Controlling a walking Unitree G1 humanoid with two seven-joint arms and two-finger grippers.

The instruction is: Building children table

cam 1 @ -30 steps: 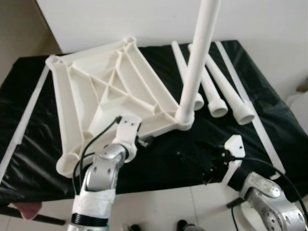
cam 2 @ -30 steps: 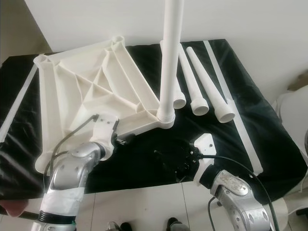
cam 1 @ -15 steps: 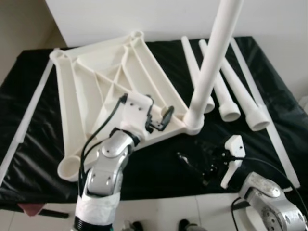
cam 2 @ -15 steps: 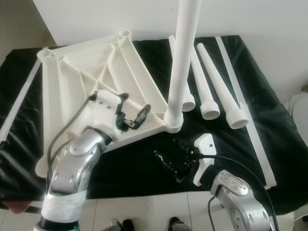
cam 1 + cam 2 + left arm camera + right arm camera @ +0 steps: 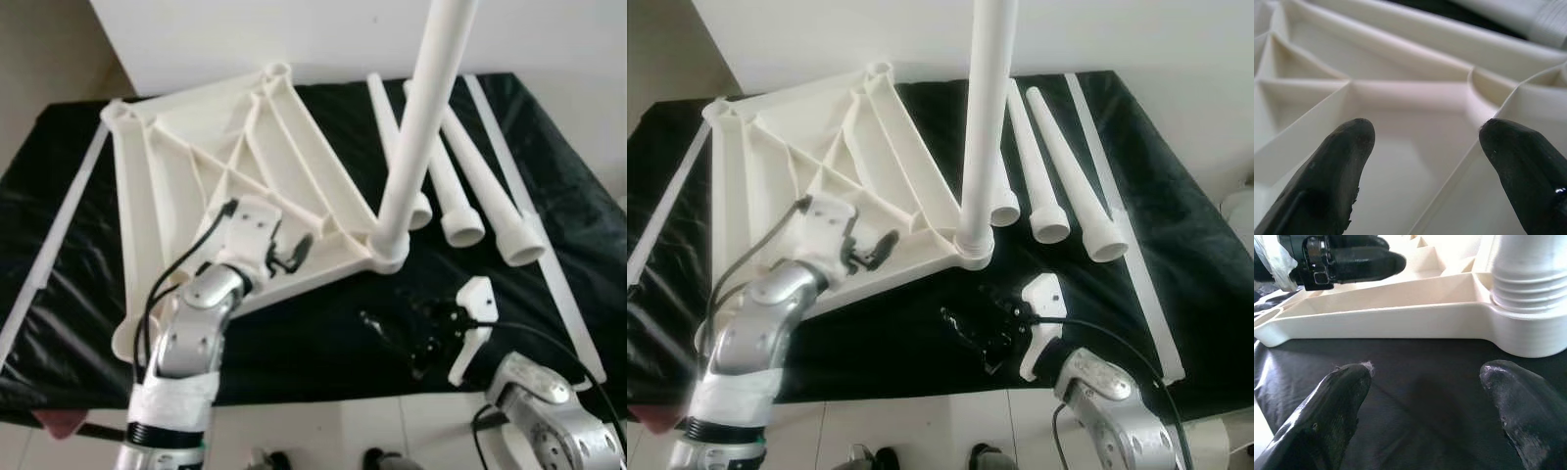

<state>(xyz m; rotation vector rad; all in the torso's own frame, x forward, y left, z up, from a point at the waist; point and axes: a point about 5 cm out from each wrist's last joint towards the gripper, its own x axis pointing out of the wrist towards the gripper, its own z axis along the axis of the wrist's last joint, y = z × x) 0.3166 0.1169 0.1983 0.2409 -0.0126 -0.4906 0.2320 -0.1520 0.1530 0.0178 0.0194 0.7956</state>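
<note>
Right wrist view catches left gripper (image 5: 1366, 259) over tabletop (image 5: 1415, 313).

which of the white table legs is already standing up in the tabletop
The leg screwed upright into the near right corner socket of the upturned tabletop. The other three legs lie flat, side by side, on the black cloth behind it.

A table draped in a black cloth (image 5: 323, 333) carries the parts. An upturned white tabletop (image 5: 186, 176) with ribbed framing lies on its left half, one leg (image 5: 423, 108) standing upright in the near corner socket. Three loose white legs (image 5: 470, 181) lie side by side to the right, with a long white strip (image 5: 534, 230) beside them and another strip (image 5: 59, 230) along the left edge.
</note>
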